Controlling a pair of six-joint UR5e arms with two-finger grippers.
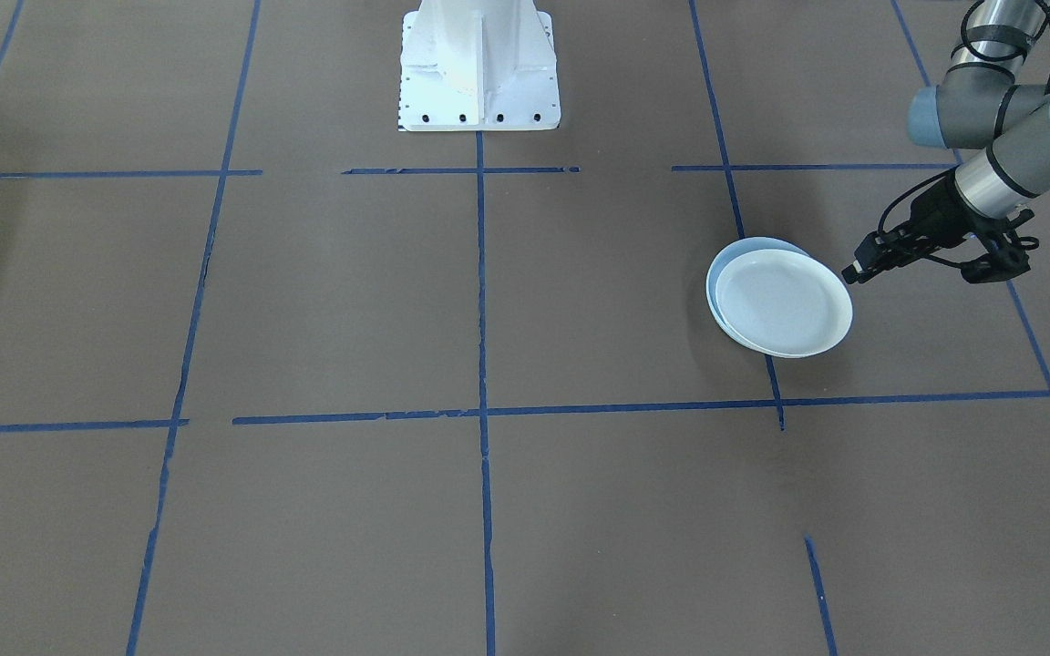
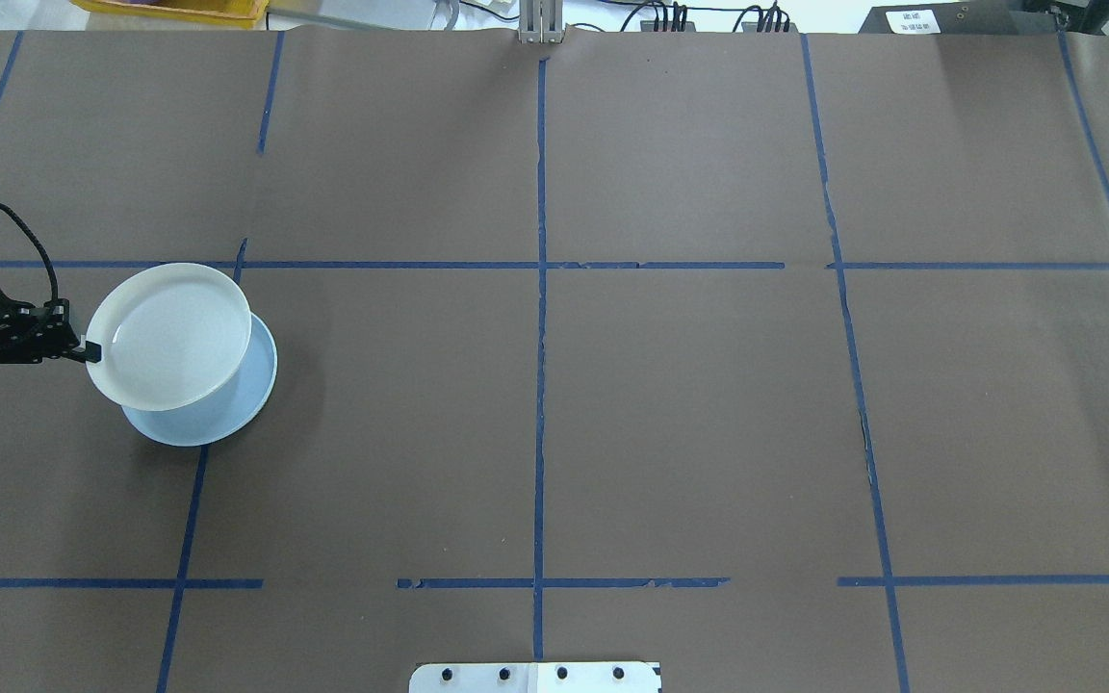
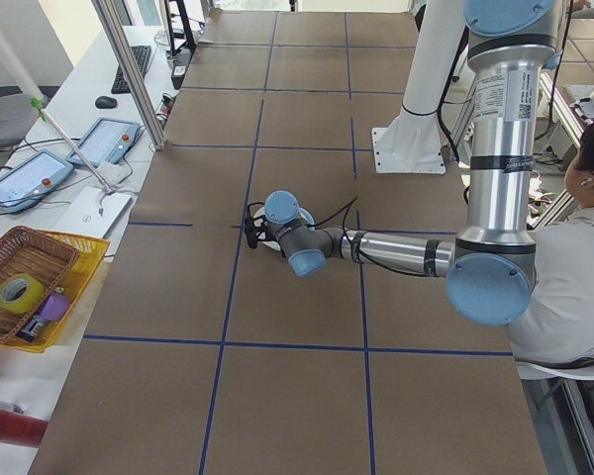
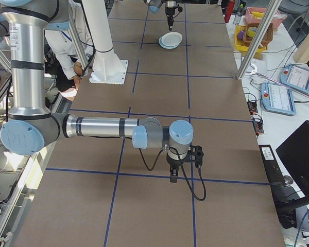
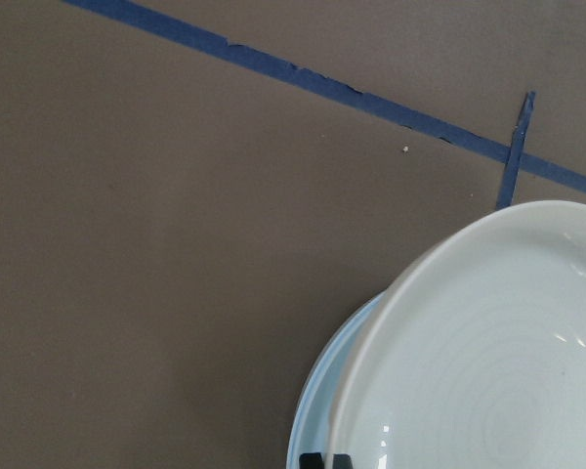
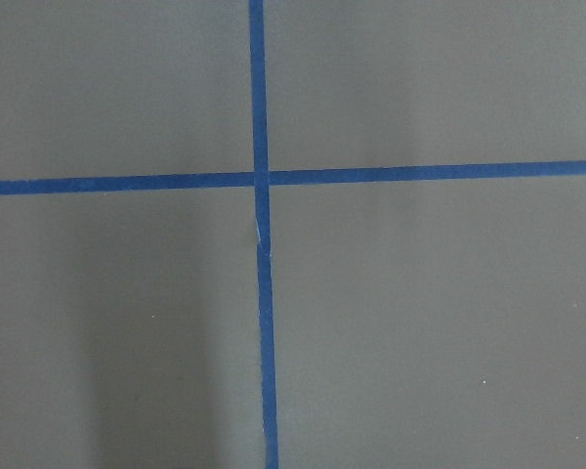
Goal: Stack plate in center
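Note:
A white plate (image 1: 785,305) (image 2: 169,337) with faint concentric rings hangs slightly tilted over a pale blue-grey plate (image 1: 748,244) (image 2: 227,409), left of the table's center, and covers most of it. My left gripper (image 1: 853,271) (image 2: 85,351) is shut on the white plate's rim, on the side toward the table's left end. In the left wrist view the white plate (image 5: 488,362) fills the lower right, with a sliver of the blue plate (image 5: 317,401) below it. My right gripper (image 4: 173,177) points down at bare table far from both plates; whether it is open or shut I cannot tell.
Blue tape lines (image 2: 540,289) divide the brown table into squares. The robot's white base (image 1: 479,73) stands at the table's near edge. A person (image 3: 574,267) sits beside the robot. A basket (image 3: 30,267) and tablets lie on a side bench.

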